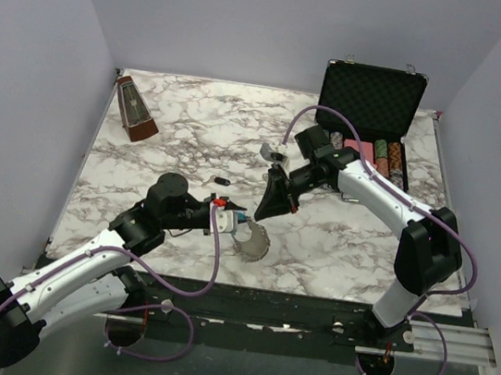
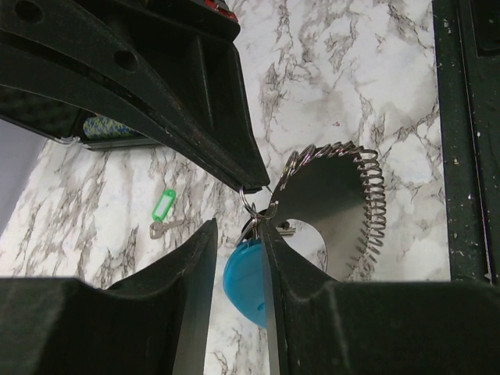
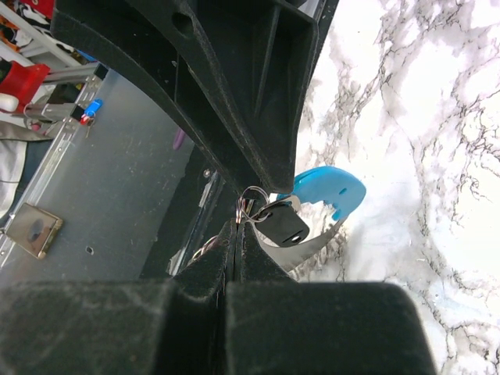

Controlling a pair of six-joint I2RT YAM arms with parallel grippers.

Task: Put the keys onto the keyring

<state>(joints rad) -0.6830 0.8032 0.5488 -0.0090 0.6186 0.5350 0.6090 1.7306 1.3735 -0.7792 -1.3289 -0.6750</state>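
close to the near edge of the counter [image 1: 193, 133], a little left of its middle, my left claw [image 2: 238, 238] is nipped tight on the light blue section [image 2: 244, 287] of the keyring [image 2: 348, 199], whose silvery coil fans out beside my fingers. my right claw [image 3: 237, 234] meets it tip to tip, pressed fully together on the small split ring [image 3: 251, 201] of a black-headed key [image 3: 287, 224]. a green-headed key [image 2: 164, 205] lies flat near the middle; another black key [image 1: 221, 181] lies loose near the middle, well apart from both claws.
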